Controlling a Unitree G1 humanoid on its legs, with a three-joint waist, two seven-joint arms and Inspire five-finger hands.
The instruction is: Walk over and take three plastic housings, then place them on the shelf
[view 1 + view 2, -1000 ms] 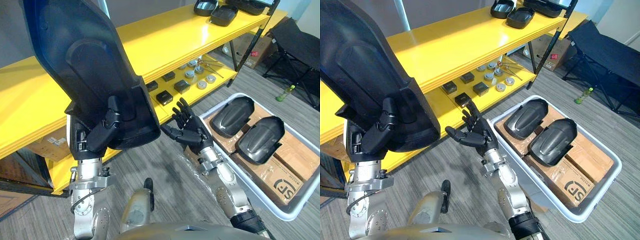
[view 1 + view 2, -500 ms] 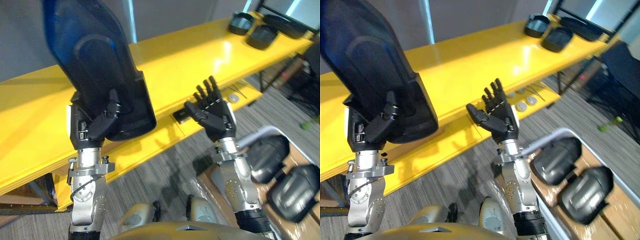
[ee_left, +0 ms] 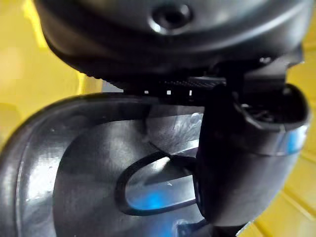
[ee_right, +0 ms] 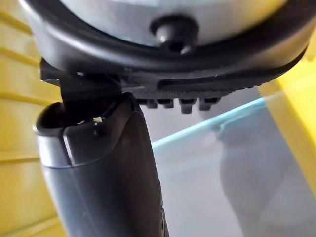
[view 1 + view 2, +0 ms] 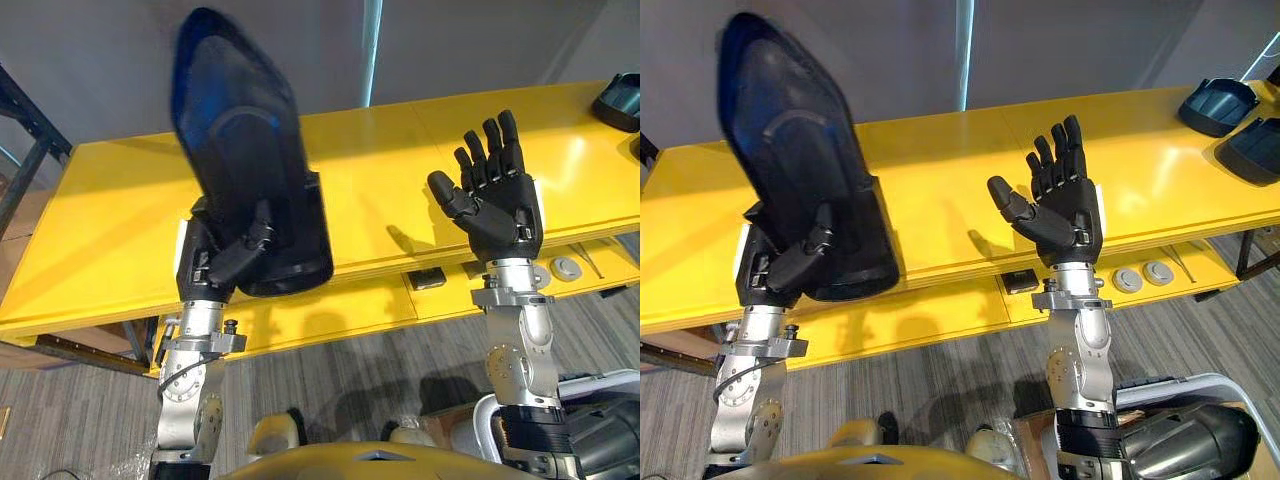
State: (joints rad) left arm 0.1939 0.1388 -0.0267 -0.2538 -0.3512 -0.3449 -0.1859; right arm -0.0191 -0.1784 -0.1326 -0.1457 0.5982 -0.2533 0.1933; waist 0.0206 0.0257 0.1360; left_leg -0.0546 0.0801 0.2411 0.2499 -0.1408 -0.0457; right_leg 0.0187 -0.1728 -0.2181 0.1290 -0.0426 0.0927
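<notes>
Left hand [image 5: 215, 265] grips the housing [image 5: 245, 160] upright, thumb curled over its lower edge, above the shelf [image 5: 90, 230] front. Right hand [image 5: 495, 200] empty, fingers straight. Tilt it flat, set down well inside the edge, then release.

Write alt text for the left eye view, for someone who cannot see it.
The robot's left hand grips a large black plastic housing upright in front of a yellow shelf. Its right hand is held up beside it, open and empty, fingers pointing up. A second housing lies on the shelf top at the far right edge.
</notes>
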